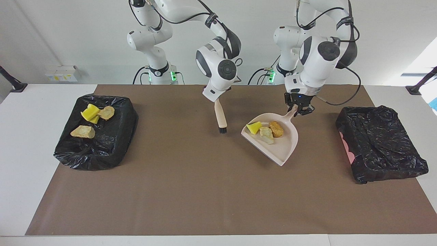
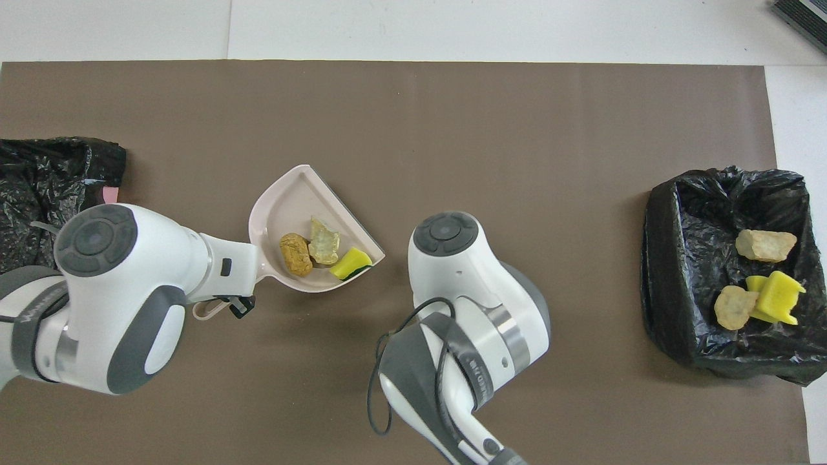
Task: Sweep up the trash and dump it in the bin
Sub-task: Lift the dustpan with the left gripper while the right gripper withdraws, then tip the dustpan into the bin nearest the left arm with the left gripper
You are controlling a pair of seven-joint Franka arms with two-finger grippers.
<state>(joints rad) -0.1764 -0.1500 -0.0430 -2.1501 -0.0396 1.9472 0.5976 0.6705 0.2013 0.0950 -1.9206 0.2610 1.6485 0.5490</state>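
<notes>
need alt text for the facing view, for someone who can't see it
The left gripper holds a beige dustpan by its handle, three trash pieces in it, while the right gripper holds a brush beside it. Four more pieces lie in a black-lined bin.

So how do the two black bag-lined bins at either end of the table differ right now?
The black bag-lined bin at the right arm's end holds four pieces of trash: yellow sponge blocks and beige rock-like lumps. The black bag-lined bin at the left arm's end shows no trash, and a pink patch peeks out at its side. Both sit on the brown mat.
</notes>
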